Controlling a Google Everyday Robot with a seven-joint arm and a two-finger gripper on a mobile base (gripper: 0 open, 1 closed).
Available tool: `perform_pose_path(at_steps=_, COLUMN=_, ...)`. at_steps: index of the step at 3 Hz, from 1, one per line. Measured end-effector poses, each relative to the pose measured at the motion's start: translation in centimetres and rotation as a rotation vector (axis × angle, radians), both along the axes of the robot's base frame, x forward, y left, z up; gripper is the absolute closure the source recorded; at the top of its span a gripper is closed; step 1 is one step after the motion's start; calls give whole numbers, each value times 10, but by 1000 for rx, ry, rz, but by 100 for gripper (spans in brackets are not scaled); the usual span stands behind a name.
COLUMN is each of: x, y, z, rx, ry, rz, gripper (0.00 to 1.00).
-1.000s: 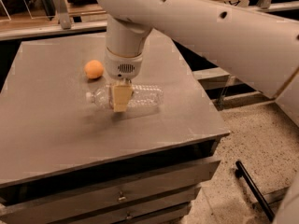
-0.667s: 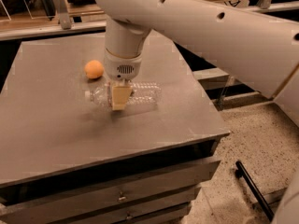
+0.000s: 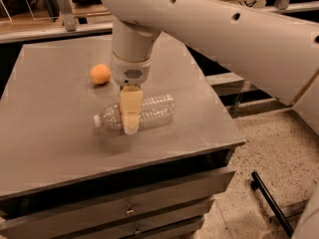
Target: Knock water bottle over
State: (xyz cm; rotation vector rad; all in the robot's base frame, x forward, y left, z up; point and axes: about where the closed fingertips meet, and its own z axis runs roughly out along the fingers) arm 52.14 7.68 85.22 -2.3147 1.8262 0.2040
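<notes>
While the water bottle point(image 3: 155, 109) lies on its side in the middle of the desk point(image 3: 50, 133) with its white cap pointing left, an orange ball point(image 3: 100, 74) sits behind it, well apart. The tool point(image 3: 130, 128) hangs straight down in front of the bottle's middle and covers that part. The tool has opened and the bottle has shifted slightly toward the camera since a second ago. The tool is fully open.

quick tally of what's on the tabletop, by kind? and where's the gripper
Water bottle: 1, lying on its side, cap to the image left
Orange ball: 1, apart from the bottle, farther back on the table
Total: 2
Not counted: the gripper, pointing down at the bottle's middle, in front of it in this view.
</notes>
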Motion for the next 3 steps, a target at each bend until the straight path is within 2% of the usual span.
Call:
perform_pose_path(at_steps=1, x=0, y=0, z=0, rx=0, ry=0, rz=0, gripper=0)
perform_pose_path(at_steps=2, x=3, y=-18, z=0, rx=65, ry=-37, rz=-26, gripper=0)
perform_pose_path(at_steps=3, x=3, y=-18, z=0, rx=65, ry=-37, rz=-26, gripper=0)
